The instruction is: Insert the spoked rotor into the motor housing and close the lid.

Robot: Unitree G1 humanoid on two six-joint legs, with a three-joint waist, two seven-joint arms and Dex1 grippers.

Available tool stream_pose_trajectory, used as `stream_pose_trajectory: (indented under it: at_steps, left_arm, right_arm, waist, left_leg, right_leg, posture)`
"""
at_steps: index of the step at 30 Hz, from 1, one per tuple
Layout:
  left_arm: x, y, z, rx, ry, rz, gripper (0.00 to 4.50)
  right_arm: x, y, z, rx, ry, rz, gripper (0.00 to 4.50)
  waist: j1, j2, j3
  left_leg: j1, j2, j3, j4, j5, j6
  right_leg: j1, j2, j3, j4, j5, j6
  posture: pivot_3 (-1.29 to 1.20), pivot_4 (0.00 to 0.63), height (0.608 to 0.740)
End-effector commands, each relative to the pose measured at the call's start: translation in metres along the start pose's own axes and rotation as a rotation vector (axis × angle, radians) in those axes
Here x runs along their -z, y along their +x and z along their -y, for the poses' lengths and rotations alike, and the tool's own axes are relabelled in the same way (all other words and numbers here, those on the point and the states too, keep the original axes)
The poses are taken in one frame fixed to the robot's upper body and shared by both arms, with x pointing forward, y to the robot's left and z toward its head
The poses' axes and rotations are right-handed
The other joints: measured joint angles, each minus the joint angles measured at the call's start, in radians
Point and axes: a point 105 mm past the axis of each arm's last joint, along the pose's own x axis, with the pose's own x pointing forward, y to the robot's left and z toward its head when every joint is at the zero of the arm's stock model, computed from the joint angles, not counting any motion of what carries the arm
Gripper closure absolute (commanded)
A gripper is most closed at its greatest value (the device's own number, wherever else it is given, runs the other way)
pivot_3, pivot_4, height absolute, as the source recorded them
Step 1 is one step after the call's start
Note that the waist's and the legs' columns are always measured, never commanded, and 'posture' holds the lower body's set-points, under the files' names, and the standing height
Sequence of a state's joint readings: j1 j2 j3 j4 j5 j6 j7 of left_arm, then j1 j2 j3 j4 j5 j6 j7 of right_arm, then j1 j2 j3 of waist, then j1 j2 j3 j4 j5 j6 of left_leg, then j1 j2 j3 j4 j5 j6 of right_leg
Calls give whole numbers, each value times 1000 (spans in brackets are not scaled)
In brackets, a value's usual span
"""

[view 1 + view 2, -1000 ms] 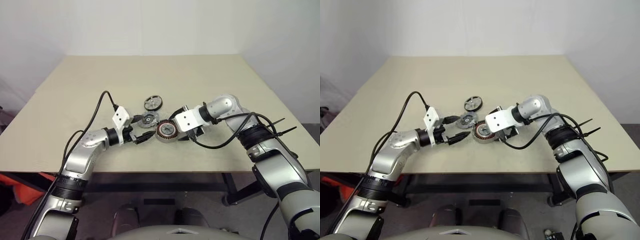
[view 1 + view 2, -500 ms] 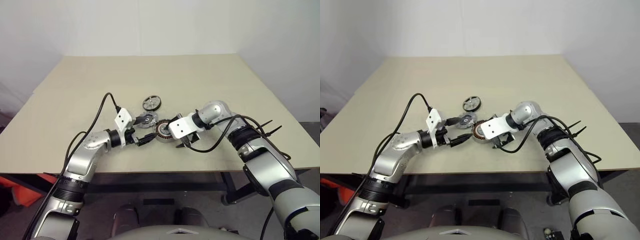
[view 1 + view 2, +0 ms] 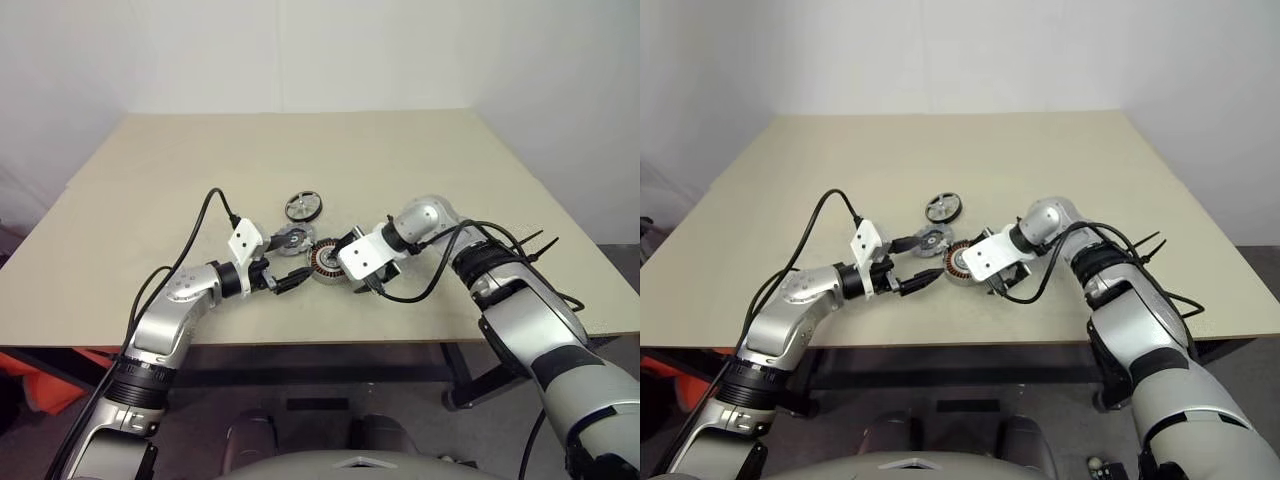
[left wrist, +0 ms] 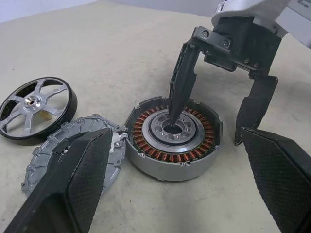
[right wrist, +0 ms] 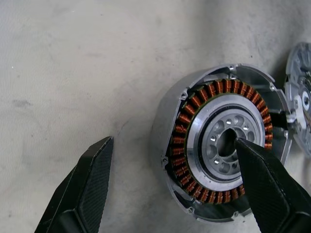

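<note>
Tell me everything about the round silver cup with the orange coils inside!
The round silver-grey metal motor housing sits flat and open on the beige table. Inside runs a ring of copper-orange windings around a silver hub with small holes. One black finger of the open right gripper dips into its centre hole; the other stands outside. The flat grey lid lies against its side.

In the head views the right pincer (image 3: 352, 281) and its white wrist plate cover the near right side of the motor housing (image 3: 326, 262). The lid (image 3: 291, 240) there is too small to make out its openings, and the left pincer (image 3: 283, 270) crosses its near edge. In the left wrist view the left pincer's own finger (image 4: 73, 187) hides the lid's near half. In the right wrist view the picture's edge cuts off most of the lid (image 5: 302, 97), and one finger (image 5: 265, 187) covers part of the housing's windings.
</note>
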State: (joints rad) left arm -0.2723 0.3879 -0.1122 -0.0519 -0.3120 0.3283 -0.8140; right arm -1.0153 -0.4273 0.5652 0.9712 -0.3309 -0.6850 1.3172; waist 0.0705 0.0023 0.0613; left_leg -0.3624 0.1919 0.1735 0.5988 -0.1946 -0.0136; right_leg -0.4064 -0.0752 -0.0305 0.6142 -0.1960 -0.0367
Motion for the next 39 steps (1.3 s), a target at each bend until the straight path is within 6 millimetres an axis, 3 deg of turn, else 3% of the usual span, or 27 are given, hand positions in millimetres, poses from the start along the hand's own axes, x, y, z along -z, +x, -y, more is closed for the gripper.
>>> stream_pose_trajectory:
  at_steps: [1,10,13,19,31,39]
  left_arm:
    - [-15,-3,-1,-9,34,46,24]
    - [-15,-3,2,-16,24,51,24]
    - [-14,-1,4,-14,19,55,0]
    - [-15,2,11,-5,10,66,0]
    - [-12,1,16,-10,-3,62,0]
    - [-12,4,15,-8,-10,64,0]
  right_arm:
    - [5,-1,-3,-68,-30,-57,0]
    - [1,-9,10,-83,-57,-77,0]
    - [0,-14,15,-94,-62,-86,581]
    - [-2,-19,23,-89,-88,-105,2641]
    - [1,-21,21,-79,-64,-93,2751]
    - [1,-52,13,-83,-90,-66,2751]
  waist:
    - [-1,0,0]
    - [-1,0,0]
    - [-2,0,0]
    - [-3,0,0]
    - [-4,0,0]
    - [-1,-1,1]
  left_leg:
    - [0,0,0,0,0,0]
    - [0,0,0,0,0,0]
    - [0,0,0,0,0,0]
    - [-3,0,0,0,-1,1]
    - [-2,1,0,0,0,1]
    - [-6,0,0,0,-1,1]
  right_leg:
    - [0,0,0,0,0,0]
    - [0,0,0,0,0,0]
    - [-1,0,0,1,0,0]
    - [-3,0,0,1,0,0]
    - [-3,0,0,2,0,0]
    - [-6,0,0,1,0,0]
  posture:
    - [0,0,740]
    - [0,0,740]
    - [0,0,740]
    - [0,0,740]
    - [0,0,740]
    - [0,0,740]
